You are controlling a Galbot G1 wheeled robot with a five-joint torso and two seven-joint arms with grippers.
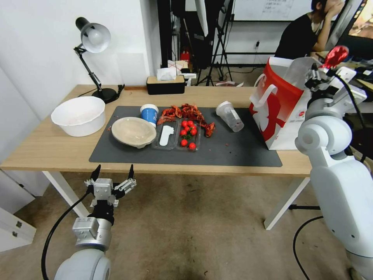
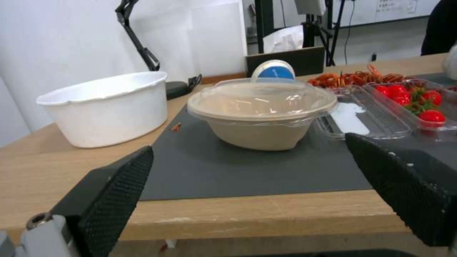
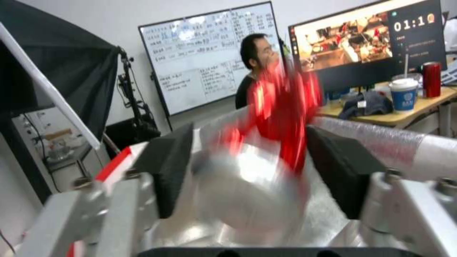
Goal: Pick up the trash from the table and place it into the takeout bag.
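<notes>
Red crushed can (image 1: 335, 55) is being released from my right pincer (image 1: 330, 66), raised just above the open top of the takeout bag (image 1: 280, 107), which stands at the right end of the tabletop (image 1: 46, 147). My left pincer (image 1: 112, 171) hangs just in front of the near tabletop edge, fingers spread apart and holding nothing. Beyond it on the grey mat (image 1: 217, 153) lie the beige lidded bowl (image 1: 133, 131), the blue-and-white paper cup (image 1: 149, 113), red leftovers (image 1: 186, 112) and the clear plastic cup (image 1: 230, 115), tipped over.
</notes>
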